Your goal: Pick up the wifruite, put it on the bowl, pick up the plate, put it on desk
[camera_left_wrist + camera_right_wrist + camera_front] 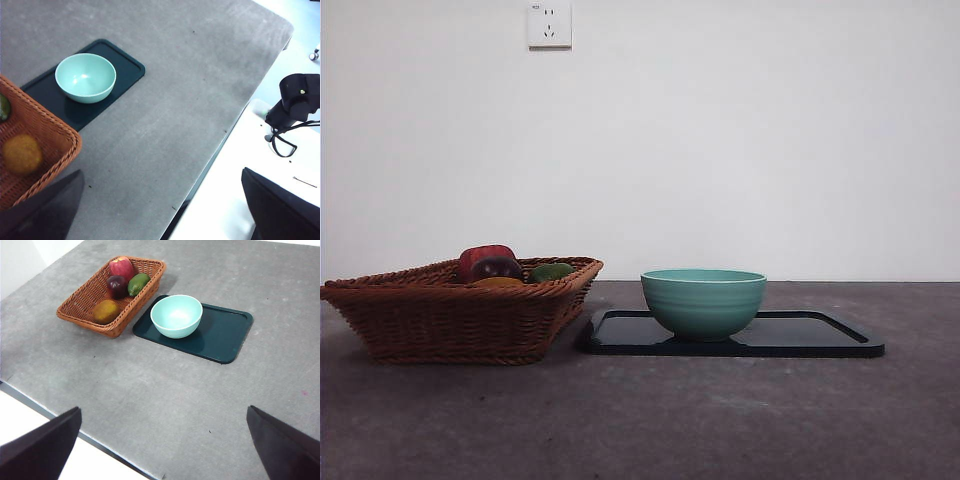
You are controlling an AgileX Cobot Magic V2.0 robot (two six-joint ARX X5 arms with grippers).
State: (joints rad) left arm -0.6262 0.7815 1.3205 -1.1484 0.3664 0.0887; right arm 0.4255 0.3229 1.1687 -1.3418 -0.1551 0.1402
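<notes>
The wifruite (106, 311), small and orange-brown, lies in a brown wicker basket (80, 305); it also shows as wifruite (21, 154) and as a sliver of wifruite (498, 282) over the basket rim. The teal bowl (704, 302), also bowl (176, 315) and bowl (85, 77), stands empty on the plate (820, 335), a flat dark rectangular tray (225, 335) on the desk (720, 420). My left gripper (161, 172) and right gripper (164, 408) both hang open high above the desk, holding nothing, far from everything.
In the basket (450, 315) also lie a red fruit (121, 266), a dark purple fruit (116, 286) and a green fruit (138, 284). The basket nearly touches the plate's left end. A black arm part (297, 100) sits beyond the desk's edge (220, 145).
</notes>
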